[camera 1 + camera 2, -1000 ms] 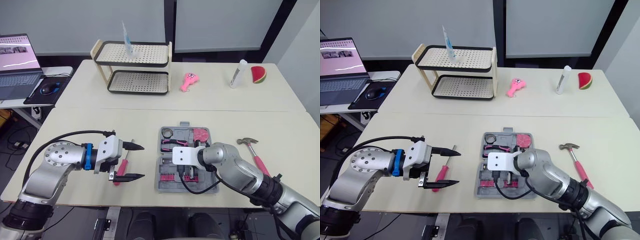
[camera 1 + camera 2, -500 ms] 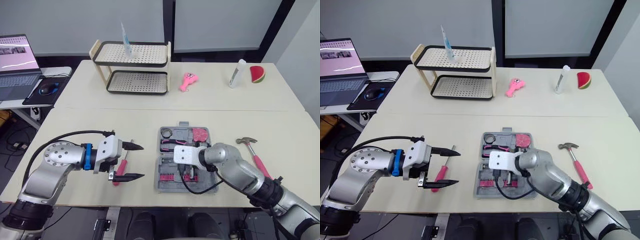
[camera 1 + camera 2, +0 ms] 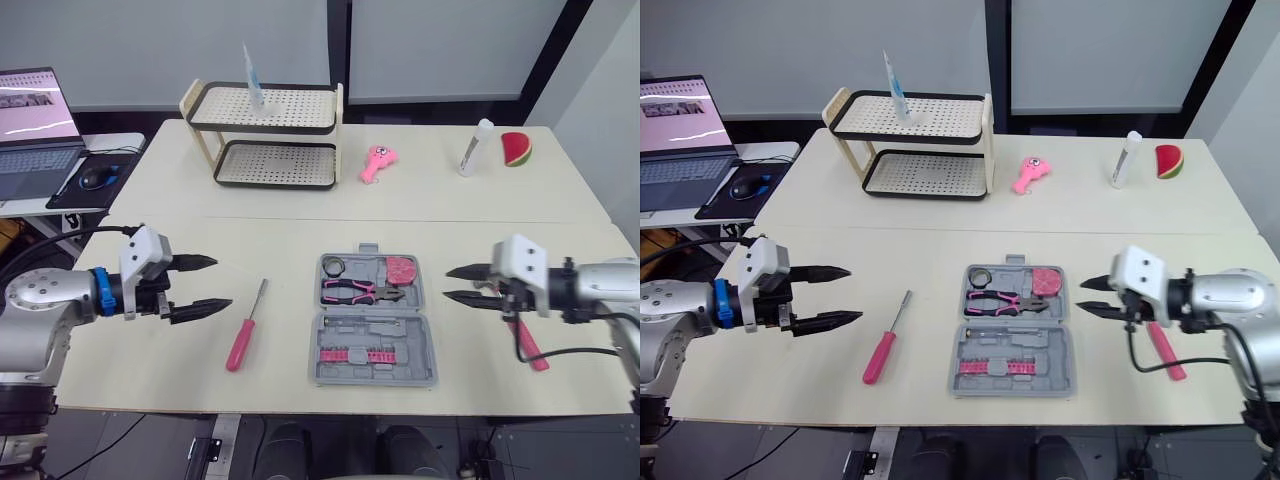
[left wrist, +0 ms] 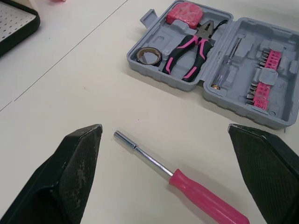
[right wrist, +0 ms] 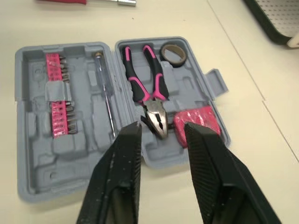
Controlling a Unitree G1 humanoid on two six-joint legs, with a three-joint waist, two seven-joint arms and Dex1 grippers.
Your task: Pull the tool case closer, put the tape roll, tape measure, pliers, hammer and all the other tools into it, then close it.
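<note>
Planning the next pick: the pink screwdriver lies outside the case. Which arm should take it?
Left. The screwdriver lies on the left side of the tool case, near the open left gripper; the right gripper hangs beyond the case, by the hammer.

1. Two pale tables butt edge to edge: near table (image 3: 200, 250), far table (image 3: 420, 195).
2. Near table, middle: grey tool case (image 3: 373, 320), lying flat and open.
3. Left of the case, apart from it: screwdriver (image 3: 245, 328) – pink handle toward the front edge, shaft pointing away.
4. Right of the case: hammer (image 3: 532, 352), pink handle showing, head hidden.
5. Far table: two-tier rack (image 3: 265, 135) at left, pink toy (image 3: 378, 163) near its right side, white bottle (image 3: 476, 147) and watermelon slice (image 3: 517, 149) close together at right.
6. Side desk (image 3: 118, 143) at far left – laptop (image 3: 35, 130), mouse (image 3: 95, 178) on a dark pad.
</note>
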